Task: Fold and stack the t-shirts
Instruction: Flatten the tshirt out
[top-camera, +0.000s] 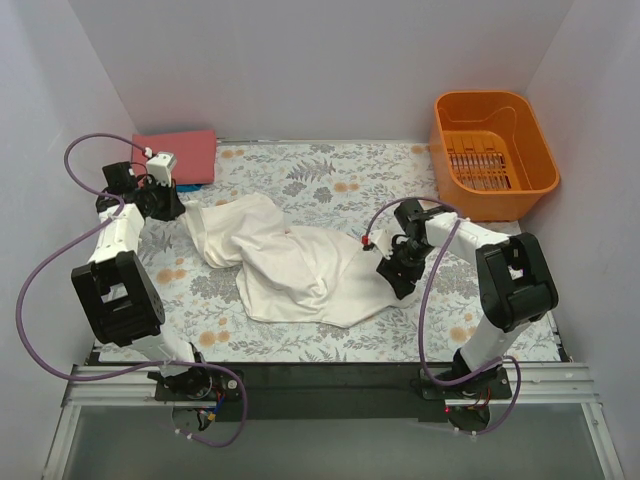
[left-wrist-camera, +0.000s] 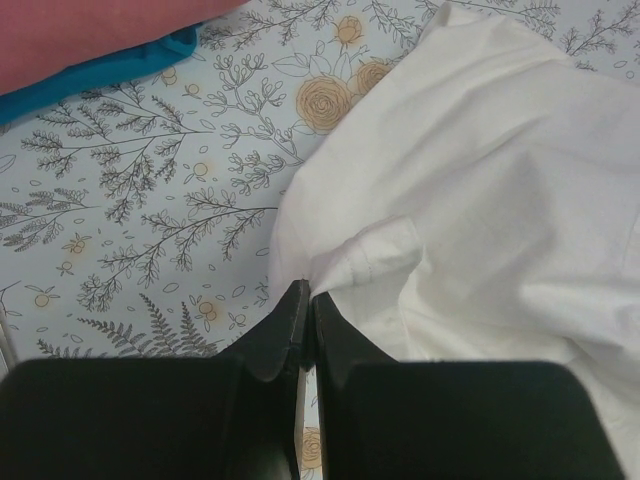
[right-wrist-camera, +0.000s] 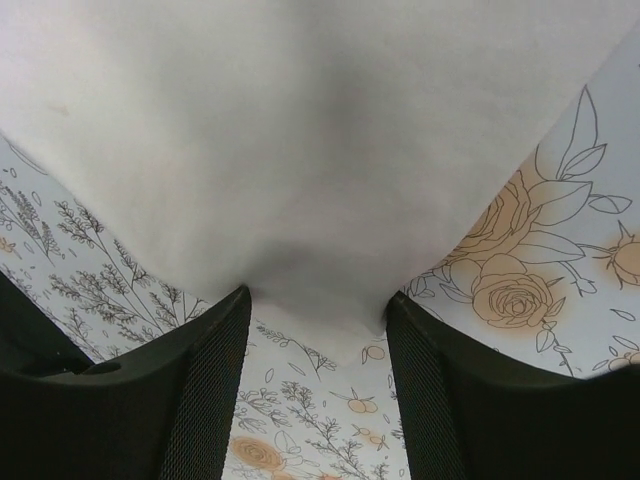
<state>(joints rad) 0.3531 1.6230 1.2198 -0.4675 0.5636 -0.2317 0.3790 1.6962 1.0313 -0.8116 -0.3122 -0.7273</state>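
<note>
Black fingers of the left gripper (left-wrist-camera: 303, 300) are pressed together at the left edge of the crumpled white t-shirt (top-camera: 290, 265), which lies in the middle of the floral table cover (top-camera: 330, 175); whether any cloth is caught between them cannot be told. The right gripper (right-wrist-camera: 318, 300) has its jaws apart at the shirt's right side, a rounded bit of hem lying between them unpinched. At the far left corner a folded salmon-red t-shirt (top-camera: 180, 155) rests on a blue t-shirt (left-wrist-camera: 130, 62).

Soft matt white cloth shirt (top-camera: 295, 270), printed floral table cover (top-camera: 330, 180), glossy orange plastic basket (top-camera: 490, 205).
</note>
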